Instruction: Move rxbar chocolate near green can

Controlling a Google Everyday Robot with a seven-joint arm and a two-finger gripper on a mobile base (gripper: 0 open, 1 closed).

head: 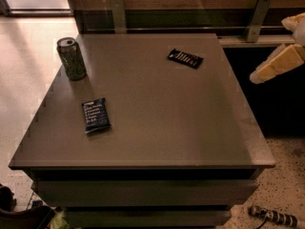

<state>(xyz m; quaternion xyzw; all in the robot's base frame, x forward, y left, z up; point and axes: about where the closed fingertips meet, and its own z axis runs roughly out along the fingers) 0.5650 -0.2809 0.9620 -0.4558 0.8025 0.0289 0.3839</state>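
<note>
On the far left corner of the table [167,123] stands the green can [72,58]. Well right of the can lies the rxbar chocolate [185,58], flat and untouched. Just this side of the can is a dark blue bar [96,116]. The gripper [280,62] hangs far right of the can, off the table, touching nothing. We judge the reach under way; the next move calls for coming in over the black bar. The gripper's fingers are spread.
</note>
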